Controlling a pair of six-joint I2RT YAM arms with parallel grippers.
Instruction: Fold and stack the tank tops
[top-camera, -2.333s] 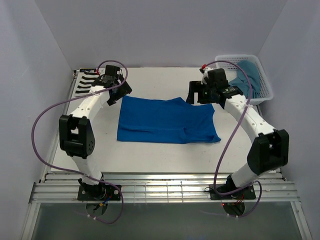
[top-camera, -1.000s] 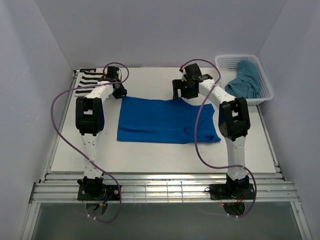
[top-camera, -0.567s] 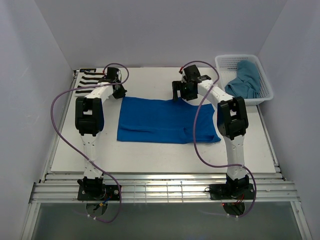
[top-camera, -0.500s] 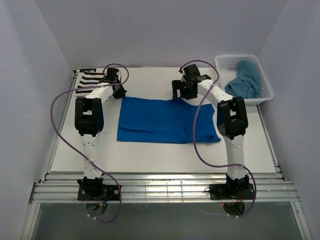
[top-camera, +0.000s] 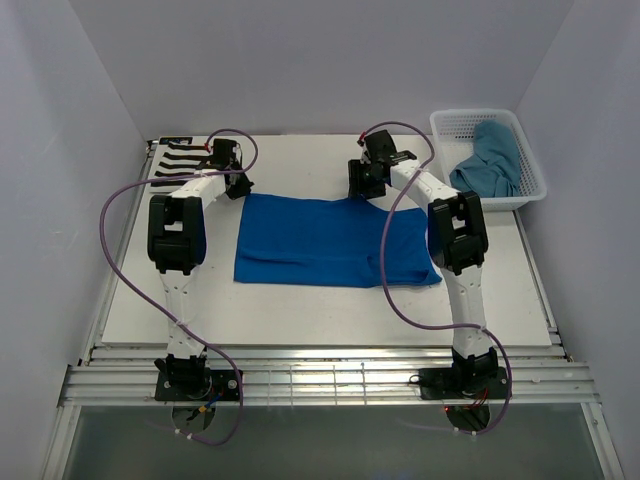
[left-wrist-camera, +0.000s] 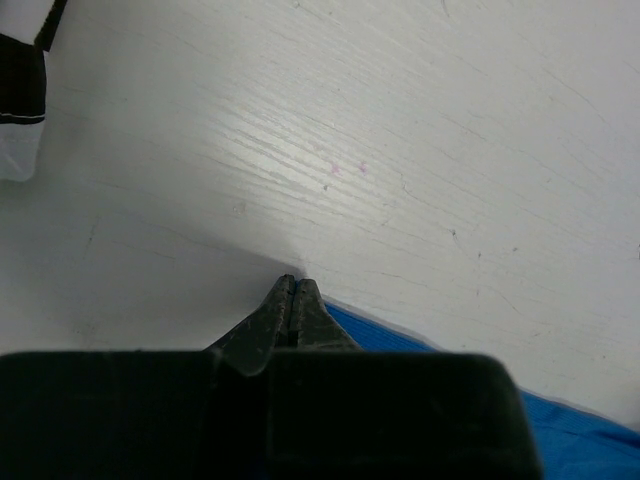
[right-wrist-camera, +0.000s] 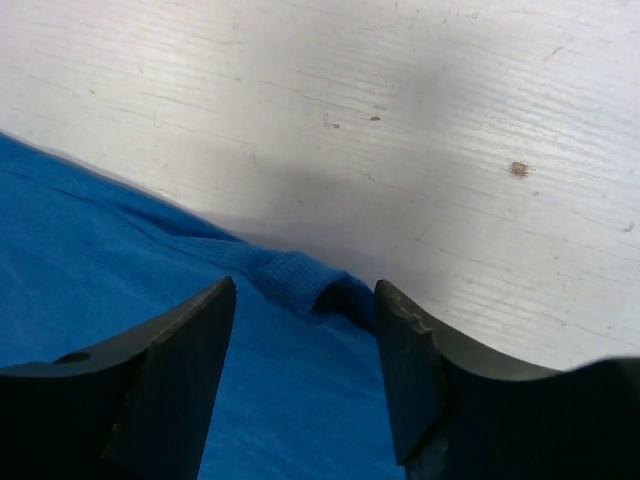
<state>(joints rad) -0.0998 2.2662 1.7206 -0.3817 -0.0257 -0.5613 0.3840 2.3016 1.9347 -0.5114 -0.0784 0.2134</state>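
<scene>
Our left fingers (left-wrist-camera: 283, 305) are pressed together at the far left corner of the royal blue tank top (top-camera: 330, 243); we cannot tell whether any cloth is pinched between them. Our right fingers (right-wrist-camera: 185, 365) stand apart, straddling a raised fold on the top's far edge. The top lies spread flat in the middle of the bench (top-camera: 300, 305). The striped tank top (top-camera: 172, 165) lies at the far left corner, and the teal tank top (top-camera: 488, 160) is in the white basket (top-camera: 533, 180).
</scene>
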